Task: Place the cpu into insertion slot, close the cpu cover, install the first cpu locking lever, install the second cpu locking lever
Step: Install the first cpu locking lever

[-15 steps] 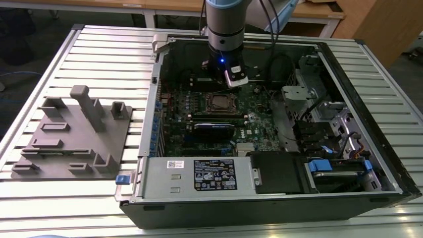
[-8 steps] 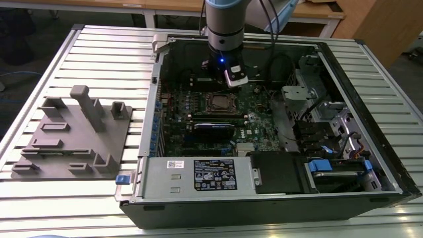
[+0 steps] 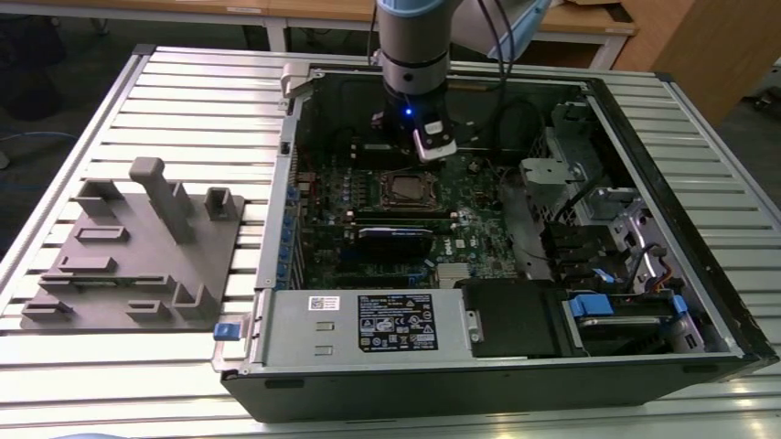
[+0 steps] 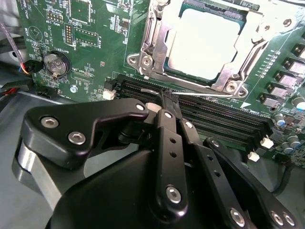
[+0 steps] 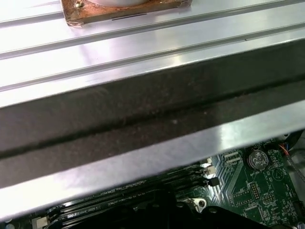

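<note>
In the second wrist view the cpu lies flat in the insertion slot, its silver-grey top showing through the window of the cpu cover, which is folded down over it. A thin silver locking lever runs along the socket's edge beside the memory slots. My gripper has its black fingers pinched together on the end of that lever. In the exterior view the gripper hangs just behind the insertion slot inside the open computer case.
Long black memory slots lie between the gripper and the socket. A coin battery sits on the board. A black card and the power supply stand nearer the case front. A grey fixture plate rests at the exterior view's left.
</note>
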### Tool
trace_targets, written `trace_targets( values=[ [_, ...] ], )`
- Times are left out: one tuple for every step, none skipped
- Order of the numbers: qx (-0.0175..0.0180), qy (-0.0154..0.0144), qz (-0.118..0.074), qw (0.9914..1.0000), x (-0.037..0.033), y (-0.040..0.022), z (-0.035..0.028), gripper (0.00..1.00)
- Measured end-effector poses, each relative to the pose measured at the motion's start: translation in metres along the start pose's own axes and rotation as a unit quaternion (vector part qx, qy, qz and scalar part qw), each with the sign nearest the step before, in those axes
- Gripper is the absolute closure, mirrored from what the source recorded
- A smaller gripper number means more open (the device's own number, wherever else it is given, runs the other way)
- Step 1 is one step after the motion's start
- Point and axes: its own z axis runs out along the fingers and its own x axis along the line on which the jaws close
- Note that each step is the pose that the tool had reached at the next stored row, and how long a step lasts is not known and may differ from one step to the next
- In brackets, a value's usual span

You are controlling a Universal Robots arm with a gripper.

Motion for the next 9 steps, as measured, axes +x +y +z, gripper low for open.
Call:
trace_targets(
  values=[
    [-0.0001,-0.0006,0.0,1.0,0.0003,-0.0002,0.0004,0.9],
    [-0.0001,-0.0007,0.0,1.0,0.0005,-0.0003,0.0004,0.9],
    [0.0,-0.0007,0.0,1.0,0.0006,-0.0004,0.0005,0.9],
    [-0.0002,-0.0009,0.0,1.0,0.001,-0.0005,0.0007,0.9],
    [-0.0004,-0.0012,0.0,1.0,0.0014,-0.0006,0.0009,0.9],
    [-0.0004,-0.0013,0.0,1.0,0.0018,-0.0006,0.0011,0.9],
    [-0.0004,-0.0013,0.0,1.0,0.002,-0.0007,0.0012,0.9],
    [-0.0004,-0.0014,0.0,1.0,0.0021,-0.0007,0.0012,0.9],
    [-0.0005,-0.0014,0.0,1.0,0.0022,-0.0007,0.0014,0.9]
  ],
)
